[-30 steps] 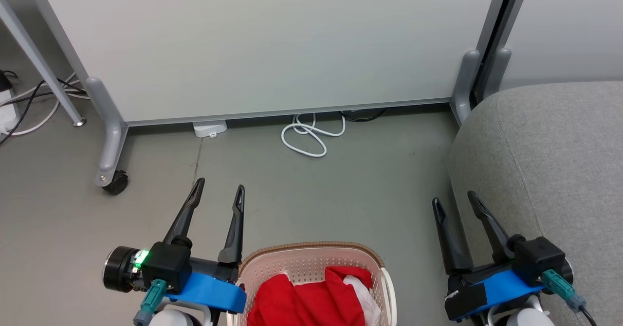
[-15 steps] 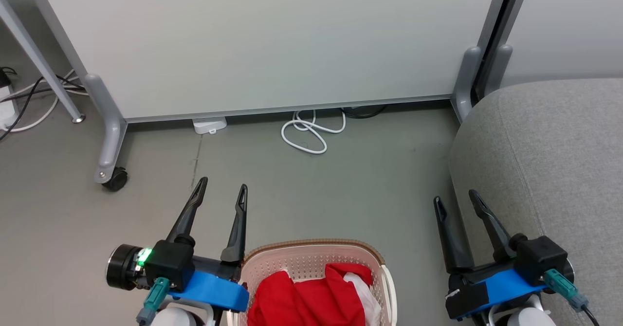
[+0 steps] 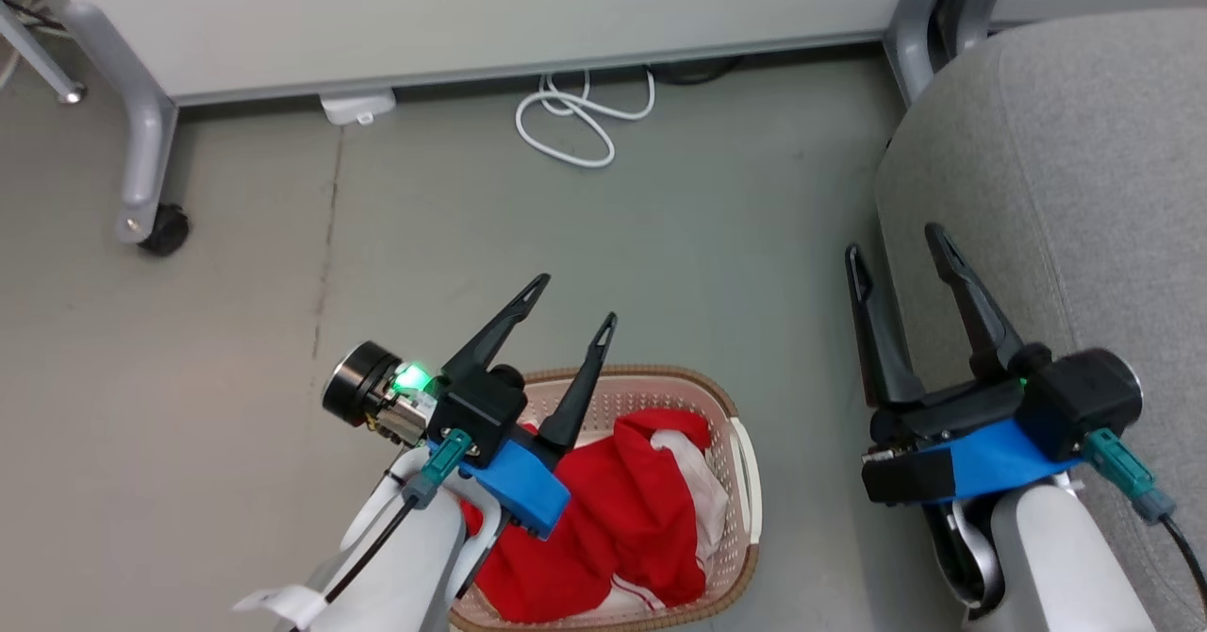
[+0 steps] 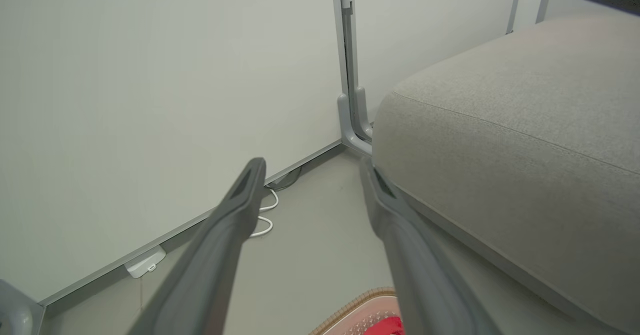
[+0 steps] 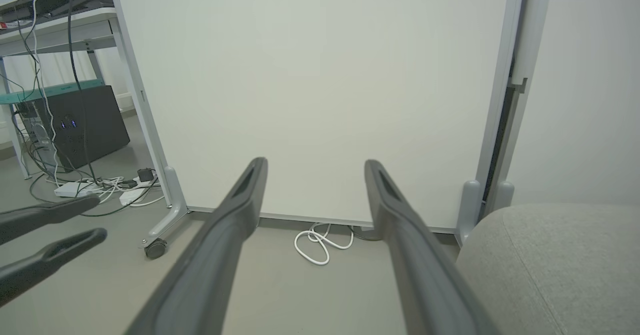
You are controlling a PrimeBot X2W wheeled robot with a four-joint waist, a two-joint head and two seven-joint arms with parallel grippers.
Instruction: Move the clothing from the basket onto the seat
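Red cloth with white trim is the subject of this inspection.

Head view: the clothing [image 3: 622, 509] lies heaped inside the basket [image 3: 747, 481], and none of it is on the seat [image 3: 1084, 189]. My left pincer [image 3: 576, 298] hangs over the basket's left rim, fingers apart and empty, with the tips aimed past the far rim at the floor [image 3: 236, 377]. The clothing sits below and behind those tips, toward my wrist and to its right. The heap's long axis slants across the basket from near left to far right, roughly in line with my left fingers. My right pincer [image 3: 894, 241] is well apart from the basket, fingers apart and empty, just beside the seat's front edge.

Left wrist view: both fingers are spread with nothing between them. A sliver of basket rim and red cloth shows at the bottom edge beside the right finger. The seat lies ahead and to the right.

Right wrist view: the fingers are spread and empty. A wall panel [image 5: 310, 75] and a white cable [image 5: 315, 245] lie ahead, with the seat's corner at the lower right.

Finding: the left arm is the nearer. In my judgement the pick calls for tipping that wrist down and drawing it back onto the heap, keeping the fingers clear of the rim.
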